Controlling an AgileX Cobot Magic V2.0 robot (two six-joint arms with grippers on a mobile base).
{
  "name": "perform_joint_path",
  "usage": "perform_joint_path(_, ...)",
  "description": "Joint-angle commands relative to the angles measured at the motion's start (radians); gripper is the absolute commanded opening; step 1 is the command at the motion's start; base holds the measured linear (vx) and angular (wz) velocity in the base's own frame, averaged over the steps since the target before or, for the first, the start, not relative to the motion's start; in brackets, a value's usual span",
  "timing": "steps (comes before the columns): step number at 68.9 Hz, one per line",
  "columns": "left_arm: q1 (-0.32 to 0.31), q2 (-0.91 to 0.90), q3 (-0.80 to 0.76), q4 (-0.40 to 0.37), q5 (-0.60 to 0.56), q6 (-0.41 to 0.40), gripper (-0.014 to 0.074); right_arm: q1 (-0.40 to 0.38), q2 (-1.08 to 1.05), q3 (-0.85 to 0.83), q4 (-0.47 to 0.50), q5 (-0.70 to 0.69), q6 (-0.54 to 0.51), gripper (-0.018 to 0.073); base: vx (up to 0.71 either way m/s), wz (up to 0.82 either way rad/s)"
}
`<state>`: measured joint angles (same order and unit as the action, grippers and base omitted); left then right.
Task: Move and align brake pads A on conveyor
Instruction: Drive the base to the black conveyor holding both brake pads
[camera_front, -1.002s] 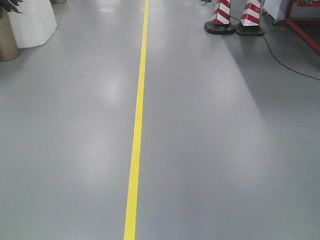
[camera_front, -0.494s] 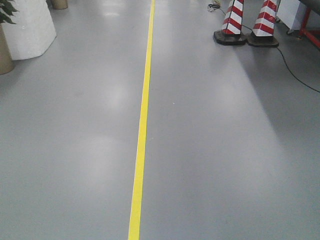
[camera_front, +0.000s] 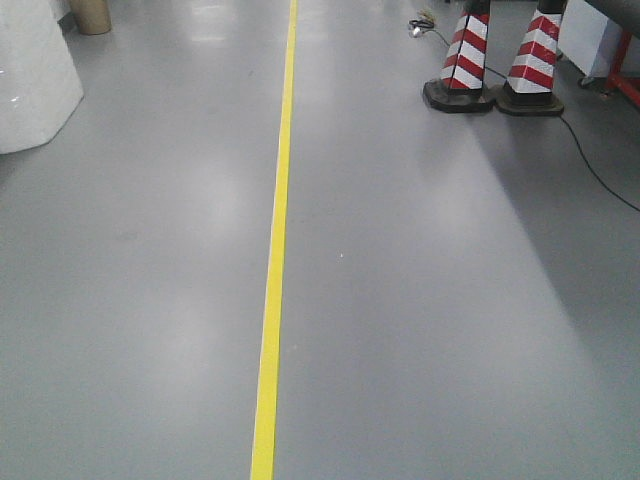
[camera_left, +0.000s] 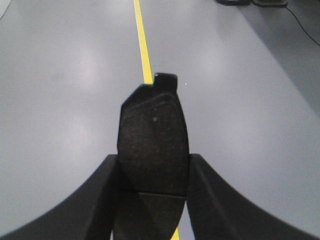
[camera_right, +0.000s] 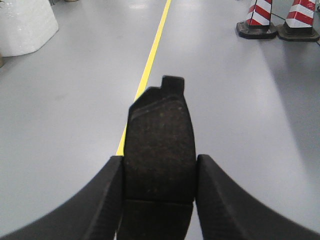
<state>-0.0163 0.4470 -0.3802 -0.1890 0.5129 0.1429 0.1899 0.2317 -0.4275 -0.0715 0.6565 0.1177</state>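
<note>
My left hand (camera_left: 152, 167) grips one brake pad (camera_left: 152, 125); my right hand (camera_right: 160, 172) grips a second brake pad (camera_right: 160, 135). The floor (camera_front: 430, 300) lies open ahead, with cones (camera_front: 465, 60) at its far right edge.

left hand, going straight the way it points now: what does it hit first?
Nothing close. The left hand, shut on a brake pad, aims at the grey floor by the yellow line. Depth is unclear.

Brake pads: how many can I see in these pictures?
2. One pad is clamped in the left gripper; the other pad is clamped in the right gripper. Both are held above the grey floor. More may be out of view.
</note>
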Motion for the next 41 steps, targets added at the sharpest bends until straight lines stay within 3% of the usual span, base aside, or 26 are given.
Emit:
perform_joint_path(1,-0.004,0.004,-0.029,-0.016,-0.088,-0.003,-0.0006,0.000,0.010,-0.032,-0.010,-0.095,-0.013,-0.0011,0.67,-0.09)
perform_joint_path(41,-0.004,0.004,-0.029,-0.016,-0.088,-0.003,-0.0006,0.000,0.010,-0.032,-0.010,-0.095,-0.013,-0.0011,0.70,-0.05)
